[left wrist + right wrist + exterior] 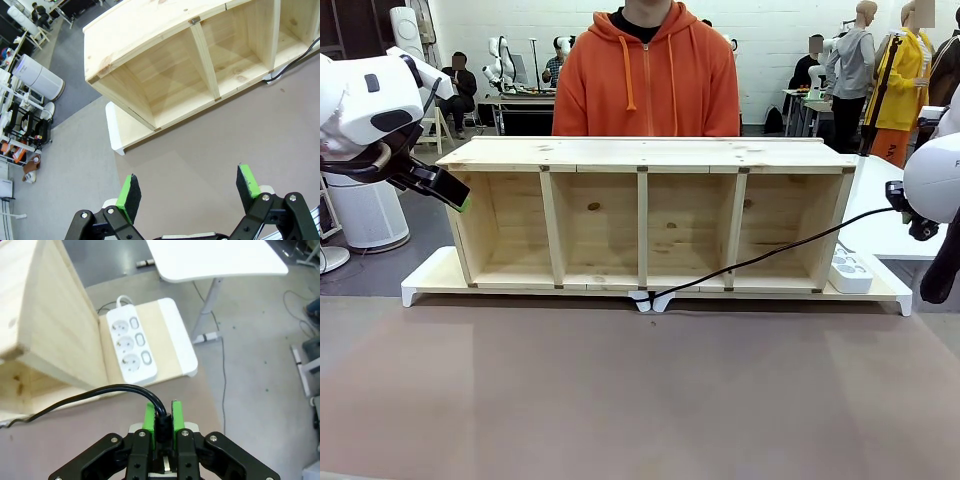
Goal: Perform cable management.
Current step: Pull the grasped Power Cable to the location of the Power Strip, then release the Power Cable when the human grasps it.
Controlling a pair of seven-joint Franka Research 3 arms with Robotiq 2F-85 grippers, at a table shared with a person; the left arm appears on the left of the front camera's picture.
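Note:
The cable (770,256) is a thin black cord that runs from a white clip at the shelf's front edge up and to the right, across the front of the rightmost compartment. My right gripper (905,210) holds its end in the air beside the shelf's right end. In the right wrist view, my right gripper (161,416) is shut on the chunky black plug end, and the cable (95,394) curves away to the left. My left gripper (463,200) hangs at the shelf's upper left corner. In its own view, my left gripper (188,190) is open and holds nothing, and the cable (296,61) shows far off.
The long wooden shelf (642,153) lies on a light wooden base board (428,275) with white ends. A white power strip (850,272) sits on the board at the right end, with its sockets facing up (129,347). A person in an orange hoodie (645,75) stands behind the shelf. A white table (215,257) stands to the right.

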